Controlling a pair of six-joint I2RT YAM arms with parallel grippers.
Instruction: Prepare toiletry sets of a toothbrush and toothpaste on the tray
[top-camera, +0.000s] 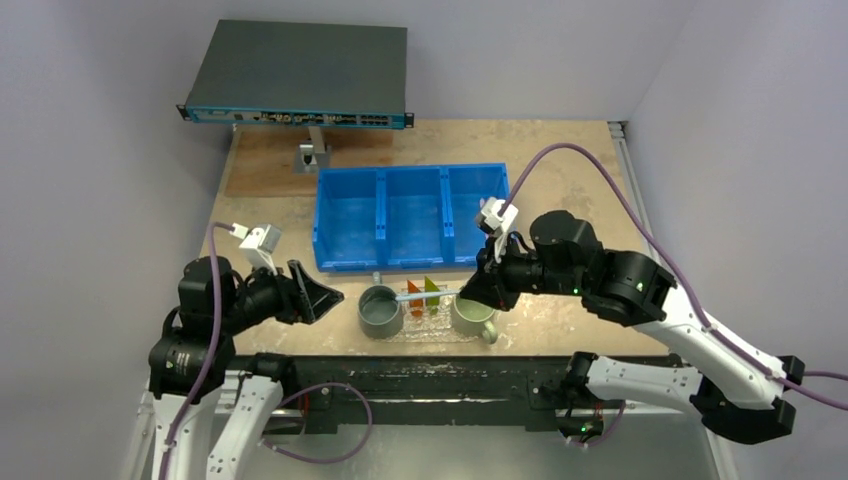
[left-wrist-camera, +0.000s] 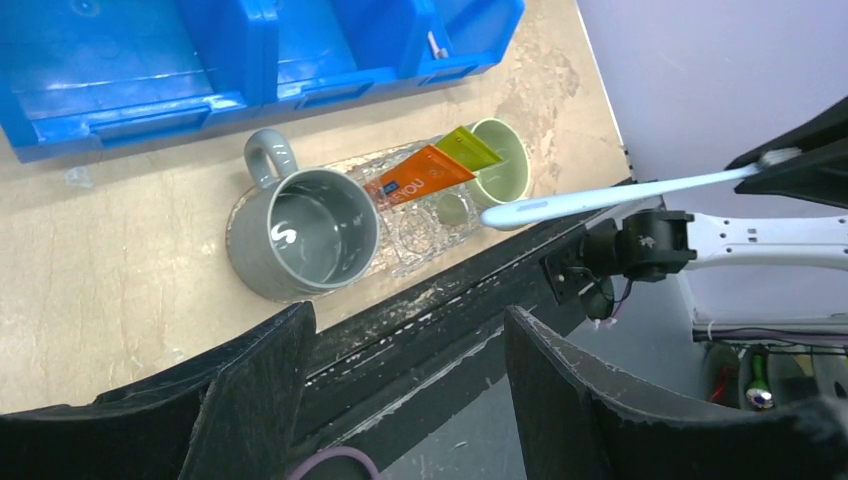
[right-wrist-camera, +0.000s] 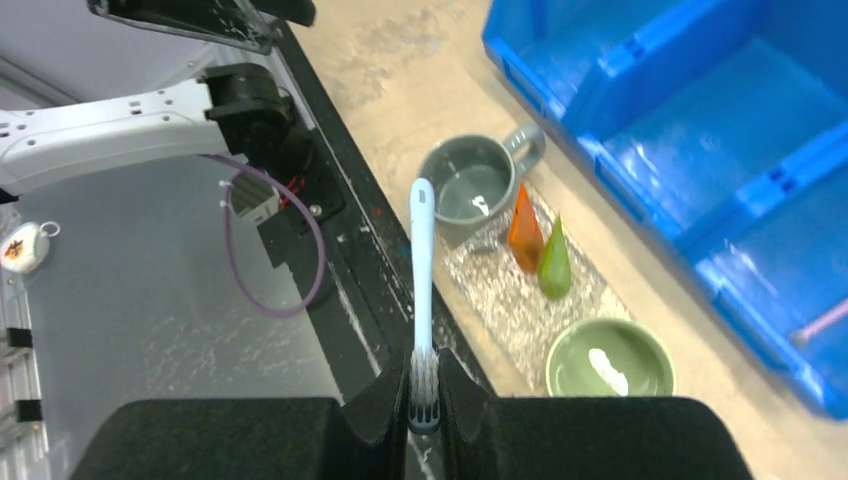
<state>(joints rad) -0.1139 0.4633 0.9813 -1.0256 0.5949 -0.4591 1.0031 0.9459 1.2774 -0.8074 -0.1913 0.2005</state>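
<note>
My right gripper is shut on the bristle head of a pale blue toothbrush. Its handle sticks out level to the left above the tray, towards the grey mug. The tray is a clear glittery dish. An orange tube and a green tube rest side by side on it. In the left wrist view the toothbrush hangs past the tray's right end. My left gripper is open and empty, left of the grey mug. A thin pinkish stick lies in the blue bin.
A grey mug stands at the tray's left end and a pale-green mug at its right end. The blue three-compartment bin sits just behind them. A network switch stands on a post at the back left.
</note>
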